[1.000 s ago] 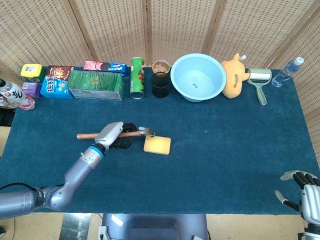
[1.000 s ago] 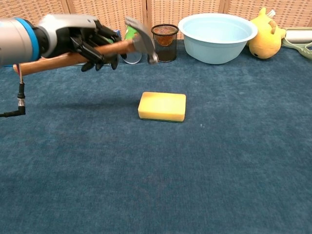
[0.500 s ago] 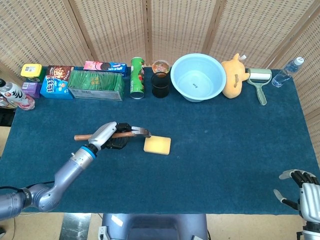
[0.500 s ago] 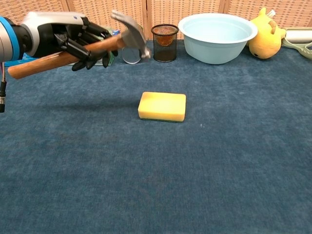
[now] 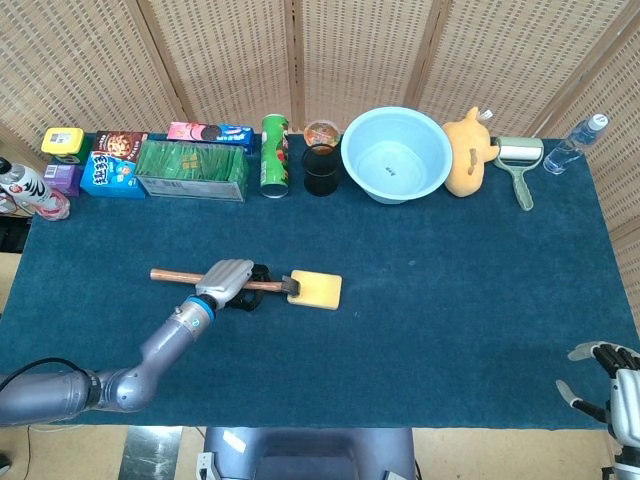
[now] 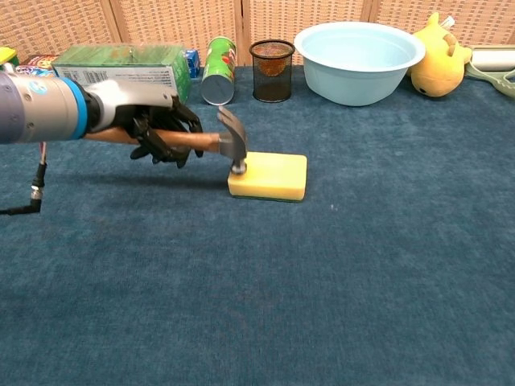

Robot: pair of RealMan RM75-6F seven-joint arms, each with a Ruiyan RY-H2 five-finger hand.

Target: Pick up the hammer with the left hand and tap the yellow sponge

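Observation:
My left hand [image 6: 157, 121] [image 5: 226, 279] grips the wooden handle of the hammer [image 6: 211, 141] [image 5: 176, 276]. The hammer's metal head [image 6: 232, 145] [image 5: 290, 285] is down on the left end of the yellow sponge [image 6: 272, 175] [image 5: 318, 290], which lies flat on the blue tablecloth near mid-table. My right hand [image 5: 608, 375] shows only at the bottom right corner of the head view, fingers spread and holding nothing, far from the sponge.
Along the back edge stand snack boxes [image 5: 190, 168], a green can [image 5: 274, 155] [image 6: 217, 58], a black mesh cup [image 6: 272, 69], a light blue bowl [image 5: 396, 155] [image 6: 359, 48], a yellow plush toy [image 5: 469, 152], a lint roller [image 5: 519, 162] and a water bottle [image 5: 574, 144].
The left hand swung the hammer down from its raised, tilted pose; the head has dropped onto the sponge's left end. The right hand has stayed put.

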